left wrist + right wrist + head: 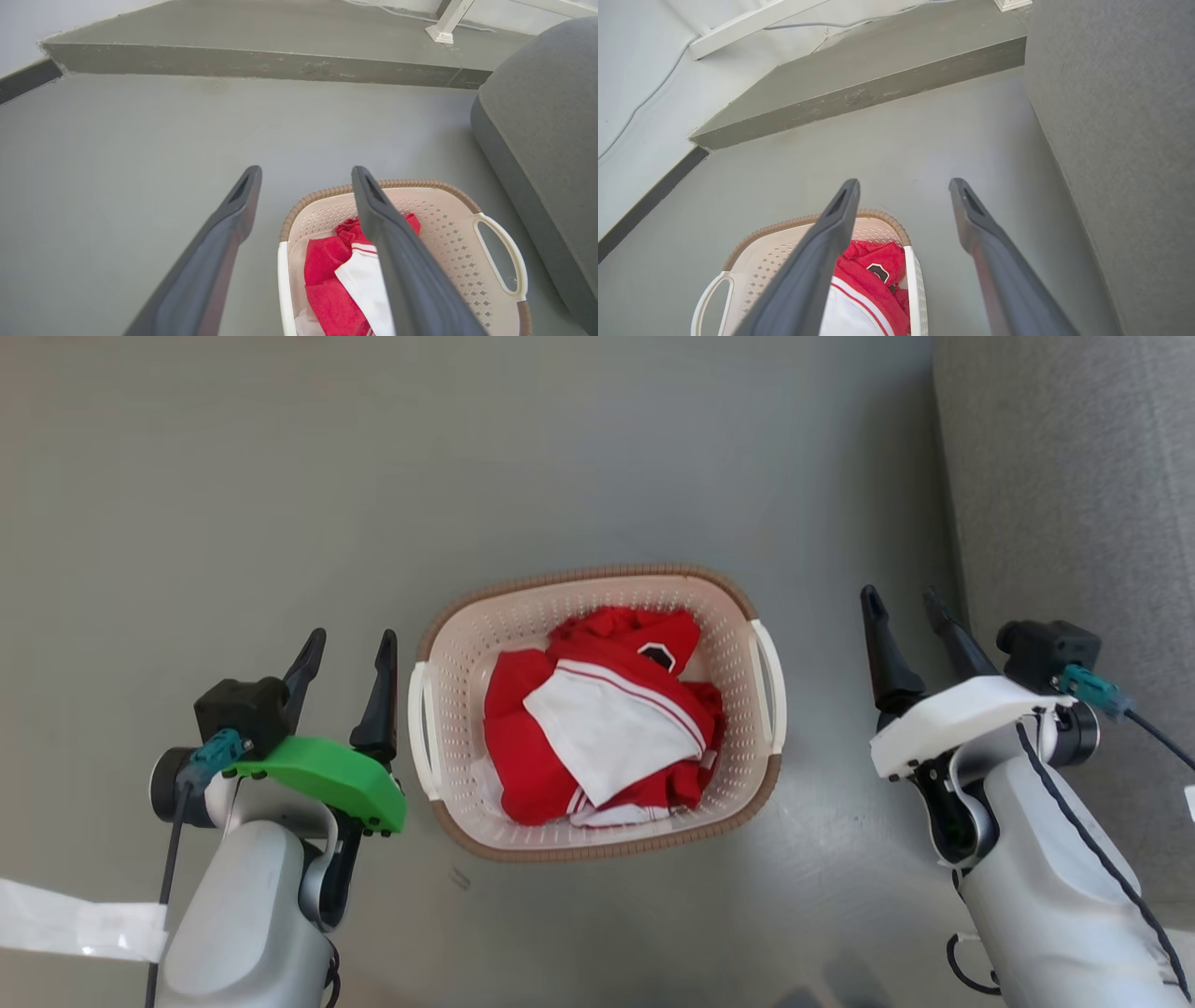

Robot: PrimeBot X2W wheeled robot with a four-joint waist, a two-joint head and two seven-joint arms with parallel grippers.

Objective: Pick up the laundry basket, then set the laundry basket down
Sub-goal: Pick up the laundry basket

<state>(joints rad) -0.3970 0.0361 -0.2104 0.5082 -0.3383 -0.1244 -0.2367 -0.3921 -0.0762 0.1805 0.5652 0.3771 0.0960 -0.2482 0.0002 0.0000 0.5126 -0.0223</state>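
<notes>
Your left gripper (354, 637), fingers spread and empty, hangs just beside the laundry basket (579, 577) at its left handle (417, 728). Your right gripper (900, 593), equally spread and empty, stands farther from the right handle (773, 681). Between the 2, the basket sits on the floor (597, 476), long axis crosswise.

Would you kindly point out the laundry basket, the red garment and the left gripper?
laundry basket (597, 572): head view, brown rim at the far side.
red garment (509, 747): head view, red cloth on its left part.
left gripper (353, 635): head view, midway between its fingertips.

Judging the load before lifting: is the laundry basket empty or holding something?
Holding clothes: the laundry basket contains crumpled red and white garments.
</notes>
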